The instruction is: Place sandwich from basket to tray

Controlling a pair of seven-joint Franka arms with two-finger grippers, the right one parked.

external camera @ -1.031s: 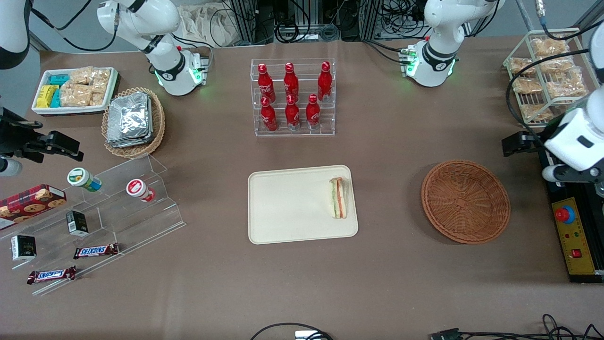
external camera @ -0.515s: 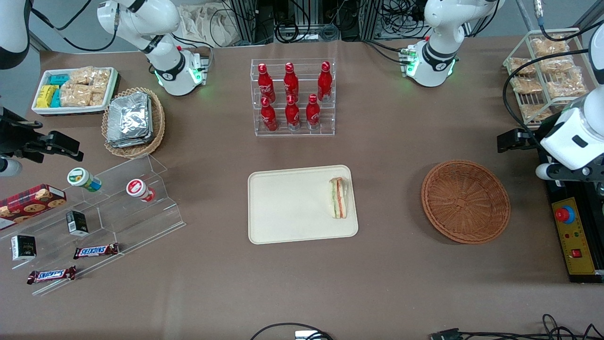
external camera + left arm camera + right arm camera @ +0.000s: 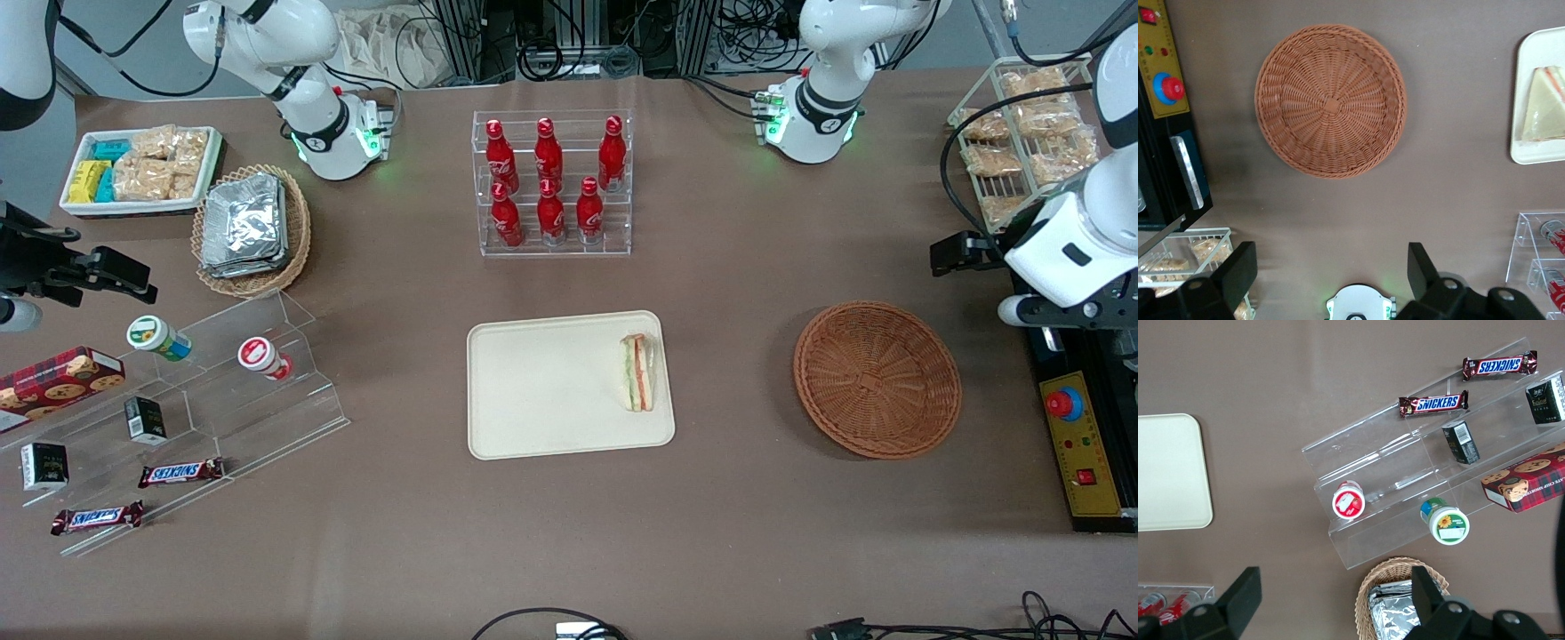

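The tray (image 3: 533, 391) lay at the middle of the table, nearer the front camera than the bottle rack (image 3: 551, 182). The sandwich (image 3: 638, 373) lay on it at the end toward the working arm, just beside the rim but inside it, its green, orange and red stripes showing from above. The basket (image 3: 876, 380) stood well apart from the tray, toward the working arm's end, and held nothing. The gripper (image 3: 1330, 252) hung high above the table at that same end, farther from the front camera than the basket, with its fingers (image 3: 1238, 273) spread wide and nothing between them. By the look of it the placing itself was done, and the step in hand was to take the arm away cleanly. To do that well, the arm would best hold its height while travelling sideways, because the wire rack (image 3: 1022, 133) of bagged snacks stood close by on one hand and the control box (image 3: 1080, 444) with its red button on the other. It should not pass low over the tray again, since the sandwich sat so near the rim that a light brush might tip it off. The jaws could remain apart, as nothing more wanted gripping.
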